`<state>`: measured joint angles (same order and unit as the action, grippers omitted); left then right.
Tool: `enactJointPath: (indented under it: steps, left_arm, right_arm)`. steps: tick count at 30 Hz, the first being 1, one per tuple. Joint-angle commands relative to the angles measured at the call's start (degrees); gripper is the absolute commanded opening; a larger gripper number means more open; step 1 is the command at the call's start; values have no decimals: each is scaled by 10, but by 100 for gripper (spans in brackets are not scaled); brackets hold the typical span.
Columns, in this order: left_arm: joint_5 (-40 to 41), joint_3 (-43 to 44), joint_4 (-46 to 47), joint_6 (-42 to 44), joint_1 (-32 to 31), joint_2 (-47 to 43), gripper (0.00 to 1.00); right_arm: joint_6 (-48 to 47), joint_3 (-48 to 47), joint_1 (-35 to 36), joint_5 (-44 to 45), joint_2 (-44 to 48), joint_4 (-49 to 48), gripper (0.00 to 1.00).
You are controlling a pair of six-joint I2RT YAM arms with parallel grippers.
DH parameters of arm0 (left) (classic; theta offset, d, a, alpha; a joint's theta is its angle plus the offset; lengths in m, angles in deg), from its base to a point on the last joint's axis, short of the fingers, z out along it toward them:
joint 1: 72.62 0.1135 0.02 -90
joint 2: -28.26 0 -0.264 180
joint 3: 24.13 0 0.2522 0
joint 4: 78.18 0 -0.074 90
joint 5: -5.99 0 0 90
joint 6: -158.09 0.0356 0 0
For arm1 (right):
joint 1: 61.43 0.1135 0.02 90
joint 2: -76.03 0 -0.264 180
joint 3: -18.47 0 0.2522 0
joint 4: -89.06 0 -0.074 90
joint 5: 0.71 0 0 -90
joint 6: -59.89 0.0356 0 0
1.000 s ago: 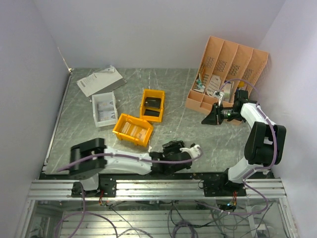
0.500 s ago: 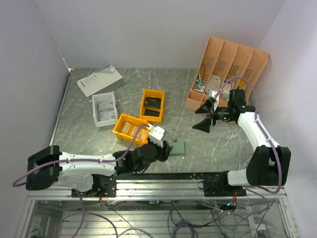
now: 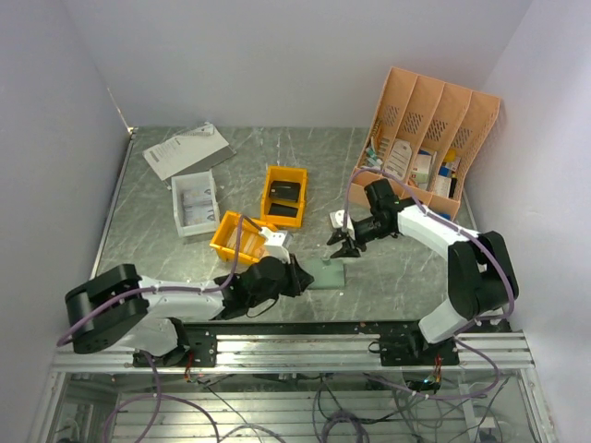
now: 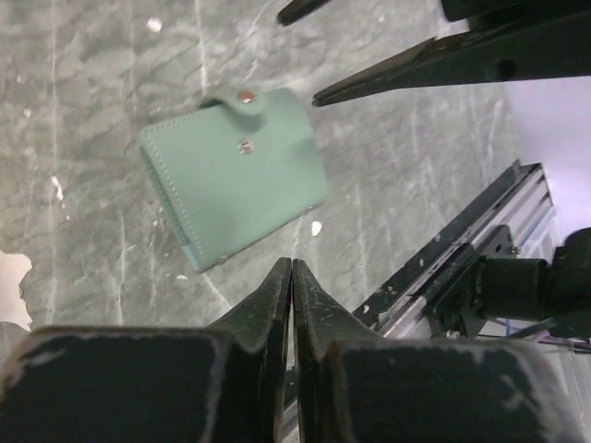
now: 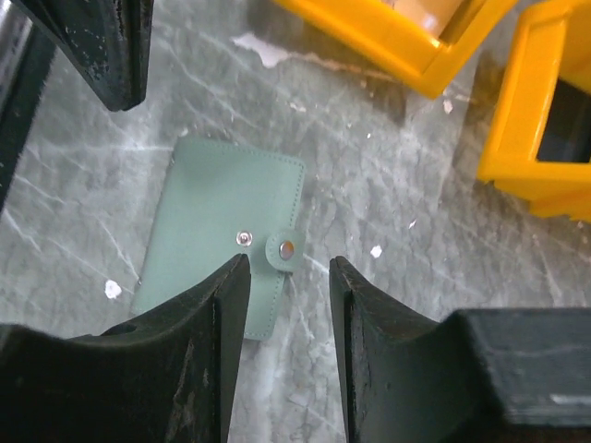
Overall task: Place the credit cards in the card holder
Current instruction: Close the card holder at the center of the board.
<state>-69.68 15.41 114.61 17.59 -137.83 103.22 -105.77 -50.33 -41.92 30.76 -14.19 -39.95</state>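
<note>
Top view: card holder point(image 3: 326, 274) lay folded shut on the table point(image 3: 406, 268), at 4 o'clock of the yellow bins point(image 3: 247, 242). Left gripper point(image 3: 297, 275) sat just beside it at its 9 o'clock; right gripper point(image 3: 343, 245) hung at its 1 o'clock. Neither held anything. Couldn't pick out the credit cards for certain.

Left wrist view: left jaws were pressed together, empty, at 6 o'clock of the holder and not touching it. Snap tab point(image 4: 242, 96) was at the holder's 12 o'clock edge, with the right gripper's fingers point(image 4: 416, 69) at 2 o'clock.

Right wrist view: right jaws stood apart, empty, framing the tab. Whether the tips touched the leather couldn't be told.

Judgement: the step in hand was unsnapping the holder. To do it well, the closed left fingers should pin the cover near the spine at 6 o'clock, and the right should pinch only the tab and peel up slowly. An unpinned holder would likely lift or slide.
</note>
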Motion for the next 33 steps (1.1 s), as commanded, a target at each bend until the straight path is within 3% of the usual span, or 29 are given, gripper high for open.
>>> enactJointPath:
  steps: [1, 15, 33]
  left_arm:
    - [-14, 21, 24, -40, 10, 42, 12]
    - [-45, 74, 37, -39, 49, 147, 9]
    - [-60, 73, 44, -47, 68, 180, 9]
  right_arm:
    - [-17, 25, 13, 63, -1, -43, 40]
    - [-7, 53, 38, 96, -4, -80, 31]
    - [0, 48, 66, 127, -27, -89, 16]
